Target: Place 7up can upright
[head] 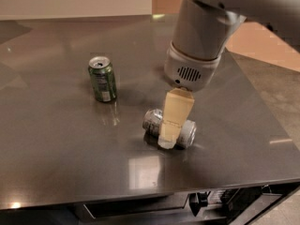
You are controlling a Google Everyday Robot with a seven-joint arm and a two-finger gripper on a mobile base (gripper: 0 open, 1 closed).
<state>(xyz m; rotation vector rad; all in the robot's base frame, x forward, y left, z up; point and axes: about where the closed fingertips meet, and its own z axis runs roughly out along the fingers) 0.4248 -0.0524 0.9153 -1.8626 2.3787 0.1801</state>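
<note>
The 7up can (188, 132), silver-white with green patches, lies on its side on the dark grey table (56, 144), right of centre and near the front. My gripper (168, 137) has come down over the middle of the can. Its cream near finger (174, 116) stands in front of the can and is still well above the table. The far finger is hidden behind the near finger. The jaws look open, still above the can. Both ends of the can show on either side of the finger.
A dark green can (102, 78) stands upright to the left, farther back. My large white wrist (194, 46) hangs over the table's right half and hides what is behind it. The table's front edge (140, 198) is close below the can.
</note>
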